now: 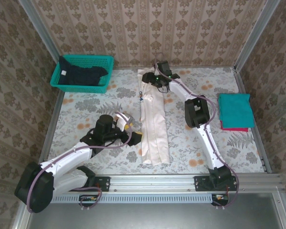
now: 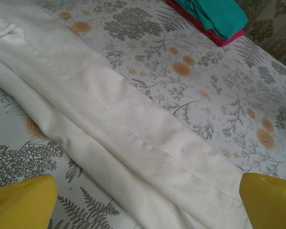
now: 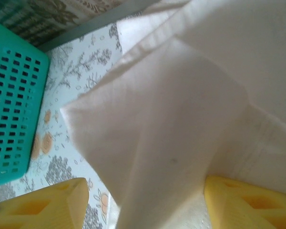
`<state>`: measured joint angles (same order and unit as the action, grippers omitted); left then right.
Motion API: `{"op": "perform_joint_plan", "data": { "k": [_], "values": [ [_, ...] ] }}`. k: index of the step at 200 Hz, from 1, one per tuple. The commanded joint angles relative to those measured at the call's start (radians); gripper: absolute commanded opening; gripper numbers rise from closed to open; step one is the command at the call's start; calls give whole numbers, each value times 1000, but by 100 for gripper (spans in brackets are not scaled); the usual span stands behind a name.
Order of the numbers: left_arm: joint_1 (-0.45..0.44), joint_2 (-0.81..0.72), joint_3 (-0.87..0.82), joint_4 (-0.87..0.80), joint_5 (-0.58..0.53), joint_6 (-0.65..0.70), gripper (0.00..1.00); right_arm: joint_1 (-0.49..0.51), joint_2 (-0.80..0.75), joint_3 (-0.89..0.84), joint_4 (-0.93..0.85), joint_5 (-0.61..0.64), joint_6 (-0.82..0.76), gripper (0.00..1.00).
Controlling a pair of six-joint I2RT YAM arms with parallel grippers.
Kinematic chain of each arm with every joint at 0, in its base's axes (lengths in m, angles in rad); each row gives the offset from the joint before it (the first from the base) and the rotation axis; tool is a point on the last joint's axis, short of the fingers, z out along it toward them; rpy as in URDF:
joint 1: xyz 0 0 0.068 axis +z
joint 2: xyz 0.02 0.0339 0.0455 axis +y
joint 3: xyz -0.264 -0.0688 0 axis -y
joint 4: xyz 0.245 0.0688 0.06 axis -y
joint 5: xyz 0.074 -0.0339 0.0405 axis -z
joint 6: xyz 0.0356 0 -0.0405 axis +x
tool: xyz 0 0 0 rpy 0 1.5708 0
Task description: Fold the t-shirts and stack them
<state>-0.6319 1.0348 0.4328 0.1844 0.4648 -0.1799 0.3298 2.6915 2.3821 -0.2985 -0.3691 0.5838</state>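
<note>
**Cream shirt is a long strip, and the crosswise fold looks due**

At far left, the teal mesh basket holds the dark navy t-shirt in a heap, not yet folded.

Your left gripper sits just beside the near left edge of the cream-white t-shirt. In the left wrist view its yellow fingertips stand wide apart with the cloth lying between them, nothing pinched.

The shirt lies mid-table as a narrow lengthwise band, sides already turned in, running from the back wall toward you.

Your right gripper is over the band's far end. The right wrist view shows its fingers spread, with a loose flap of cream cloth rising between them. It does not look clamped.

At far right, the teal t-shirt rests folded on a red cloth, well apart from the band.

You appear to be mid-fold on the cream shirt. The next move probably calls for closing on one end's corners and carrying that end over evenly. Watch that the layers don't slide open.
</note>
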Motion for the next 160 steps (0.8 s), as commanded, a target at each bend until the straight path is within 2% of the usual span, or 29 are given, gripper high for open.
{"op": "perform_joint_plan", "data": {
  "k": [1,24,47,94,132,160],
  "values": [
    [11,2,-22,24,-11,4,99,6,-195,-160,-10,24,-104,66],
    [19,10,-16,21,4,26,100,8,-413,-467,115,102,-202,66],
    [23,2,-13,14,26,104,100,12,-618,-759,248,157,-286,67],
    [31,-80,-12,-49,19,204,100,34,-993,-1273,379,180,-505,74],
    [32,-96,-12,-37,8,212,100,83,-1228,-1507,314,135,-634,78],
    [34,-103,-12,-44,5,214,100,187,-1354,-1589,198,92,-814,80]
  ]
}}
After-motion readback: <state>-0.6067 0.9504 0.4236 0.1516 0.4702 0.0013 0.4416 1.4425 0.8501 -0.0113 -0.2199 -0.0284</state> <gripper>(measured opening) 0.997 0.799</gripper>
